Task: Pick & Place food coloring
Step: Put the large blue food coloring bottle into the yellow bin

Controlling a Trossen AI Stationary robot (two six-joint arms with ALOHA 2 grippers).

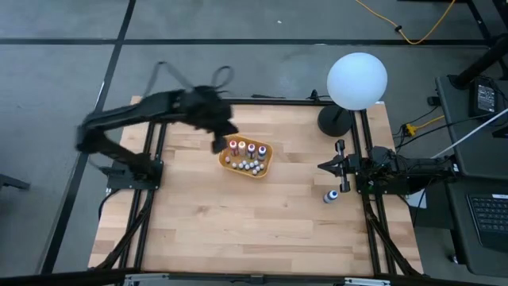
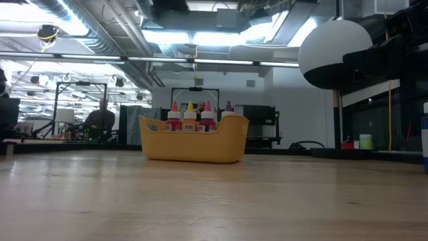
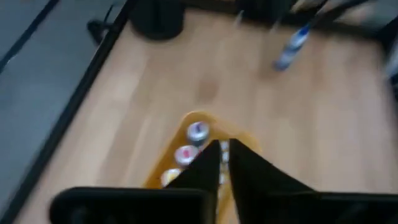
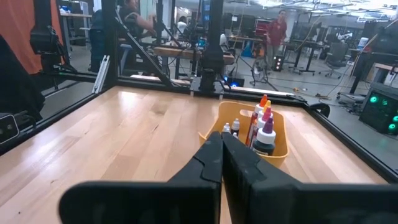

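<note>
The food coloring bottles stand upright in an orange tray at the middle of the table, with red, yellow and purple tops showing above its rim. One blue-topped bottle is on the bare table near the right edge. My left gripper hangs in the air over the tray's left end; its fingers are together and nothing shows between them. My right gripper is shut and rests level at the table's right side, pointing at the tray.
A lamp with a white globe on a black base stands at the far right corner. Black frame rails run along the table's edges. Bare wood lies in front of the tray toward the near edge.
</note>
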